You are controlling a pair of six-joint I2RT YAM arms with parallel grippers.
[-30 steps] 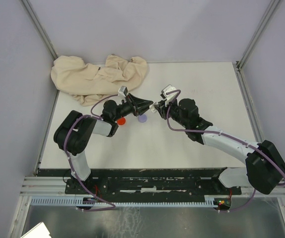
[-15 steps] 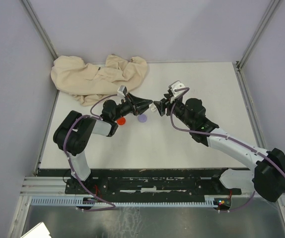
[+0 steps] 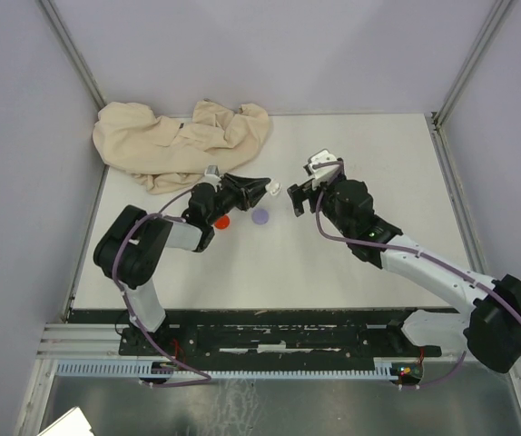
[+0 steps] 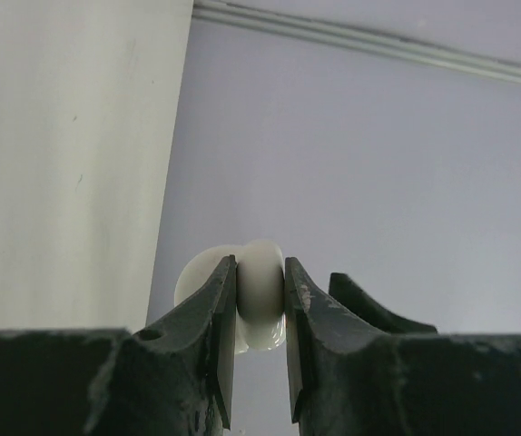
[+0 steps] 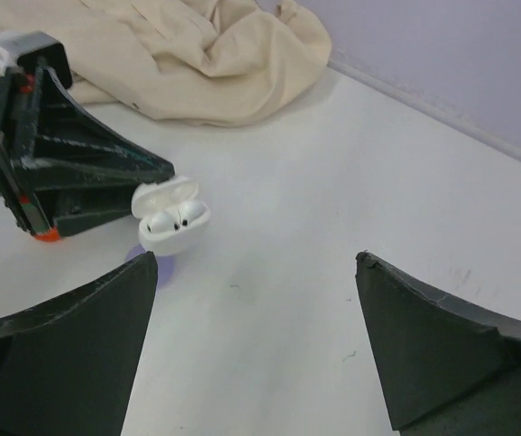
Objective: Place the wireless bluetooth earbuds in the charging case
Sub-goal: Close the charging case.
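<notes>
Over the white worktop point(image 3: 270, 263), right jaws are spreading and retreating, leaving earbuds point(image 5: 172, 220) apparently seated in the charging case point(image 5: 177, 240) left jaws are clamping.

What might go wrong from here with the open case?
The left gripper holds the white charging case at its fingertips only; it may slip or twist out. Its lid is open with white earbuds seated inside, so a tilt could spill them. The open right gripper nearby might knock it.
</notes>
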